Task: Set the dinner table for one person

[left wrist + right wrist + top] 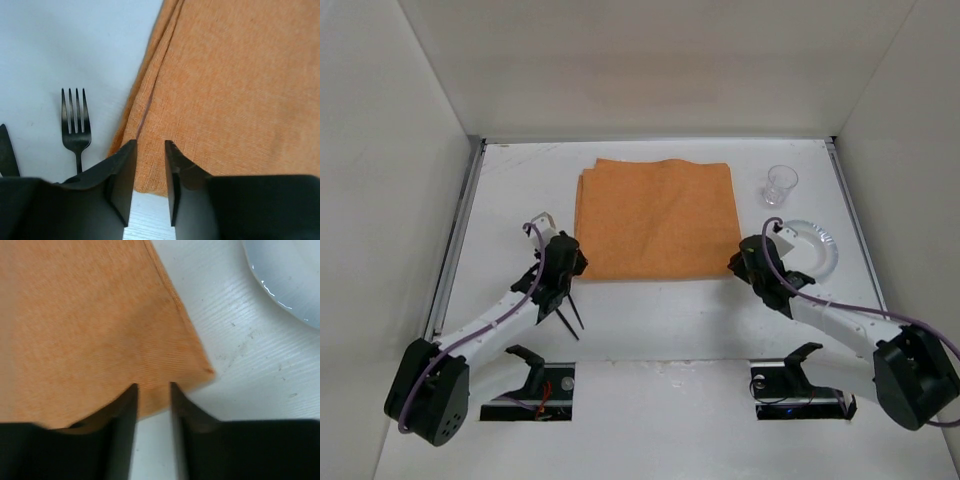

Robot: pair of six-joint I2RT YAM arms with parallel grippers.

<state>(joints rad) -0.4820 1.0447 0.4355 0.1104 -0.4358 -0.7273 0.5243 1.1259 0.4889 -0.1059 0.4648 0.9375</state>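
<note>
Bench (650,320) filling the top view, white and walled in, with orange placemat (655,220) at centre, long axis left to right. Left fingers (568,262) at its lower-left corner, right fingers (745,262) at its lower-right, each arm nearest its own corner. Glass (780,185) and plate (815,245) upper right. Over to the left wrist: fingers narrowly parted, nothing pinched, cloth edge just ahead, fork (75,125) at left. Right wrist now: same narrow gap, corner straight ahead, bare bench beneath.
</note>
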